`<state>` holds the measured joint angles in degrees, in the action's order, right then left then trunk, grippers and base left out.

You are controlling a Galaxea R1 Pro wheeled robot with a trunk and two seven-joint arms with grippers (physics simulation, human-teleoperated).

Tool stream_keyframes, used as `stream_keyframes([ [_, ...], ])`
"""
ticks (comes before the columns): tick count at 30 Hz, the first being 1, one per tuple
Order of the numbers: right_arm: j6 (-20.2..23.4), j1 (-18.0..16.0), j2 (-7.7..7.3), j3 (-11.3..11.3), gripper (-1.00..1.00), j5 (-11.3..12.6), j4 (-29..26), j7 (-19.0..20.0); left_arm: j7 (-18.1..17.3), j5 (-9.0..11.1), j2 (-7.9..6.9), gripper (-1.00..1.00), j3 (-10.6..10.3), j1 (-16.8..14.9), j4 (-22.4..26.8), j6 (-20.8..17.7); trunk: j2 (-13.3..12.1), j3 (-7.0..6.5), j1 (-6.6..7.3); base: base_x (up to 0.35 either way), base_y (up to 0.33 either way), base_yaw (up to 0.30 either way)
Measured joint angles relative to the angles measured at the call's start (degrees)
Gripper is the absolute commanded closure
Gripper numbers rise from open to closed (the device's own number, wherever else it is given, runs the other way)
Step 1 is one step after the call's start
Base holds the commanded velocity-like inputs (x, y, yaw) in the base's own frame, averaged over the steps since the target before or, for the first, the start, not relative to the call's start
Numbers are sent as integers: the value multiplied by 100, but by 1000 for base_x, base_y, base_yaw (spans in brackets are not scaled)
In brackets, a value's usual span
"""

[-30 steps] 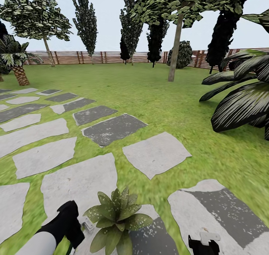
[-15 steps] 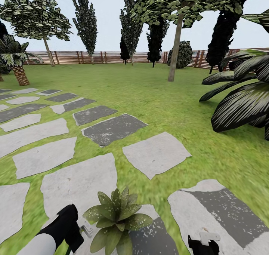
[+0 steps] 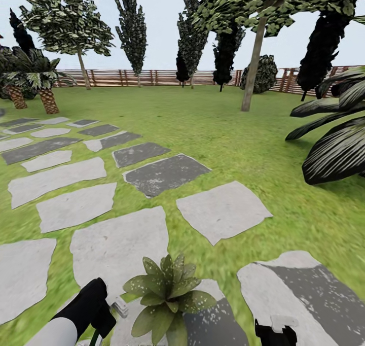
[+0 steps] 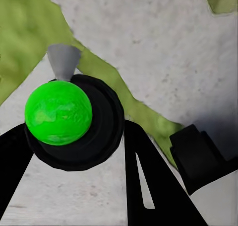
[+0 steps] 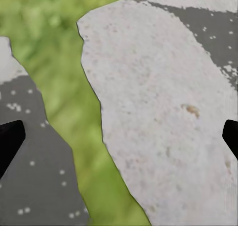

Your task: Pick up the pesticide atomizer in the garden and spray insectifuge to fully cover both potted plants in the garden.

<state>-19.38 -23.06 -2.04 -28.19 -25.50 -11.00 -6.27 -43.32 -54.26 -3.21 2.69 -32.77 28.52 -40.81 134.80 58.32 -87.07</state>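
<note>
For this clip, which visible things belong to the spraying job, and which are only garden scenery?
Job things:
- pesticide atomizer, between the left gripper fingers
- potted plant next to the left gripper
- right gripper, open over a stepping stone

Scenery:
- wooden fence
- lawn
- striped-leaf bush
- round shrub
- palm

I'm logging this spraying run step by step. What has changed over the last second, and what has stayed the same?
The whole head view slid right and slightly down, so the camera turned left; the garden itself did not move. The left gripper shifted only slightly and stays beside the potted plant, shut on the pesticide atomizer. The right gripper stays low over a stepping stone, open. Nothing was picked up or let go.
</note>
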Motion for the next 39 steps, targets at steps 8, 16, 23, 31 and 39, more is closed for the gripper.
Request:
stream_keyframes([
  [8,0,0,-11,-4,-100,8,-6,-3,9,158,-8,100,8,0,34,2,0,0,0,18,-42,120],
  [16,0,0,-23,-4,-100,8,-9,-1,21,185,-10,100,8,0,48,-1,0,0,0,19,-57,1],
  [23,0,0,-25,-4,-100,9,-12,-11,65,402,-32,100,216,-7,379,-3,0,0,0,0,0,40],
  [31,0,0,-25,-3,-100,8,-9,-10,11,374,-1,100,231,-124,384,-10,0,0,0,0,0,4],
  [39,0,0,-25,-3,-100,9,-9,-11,-593,239,-77,100,-417,-161,228,0,0,0,0,0,0,0],
])
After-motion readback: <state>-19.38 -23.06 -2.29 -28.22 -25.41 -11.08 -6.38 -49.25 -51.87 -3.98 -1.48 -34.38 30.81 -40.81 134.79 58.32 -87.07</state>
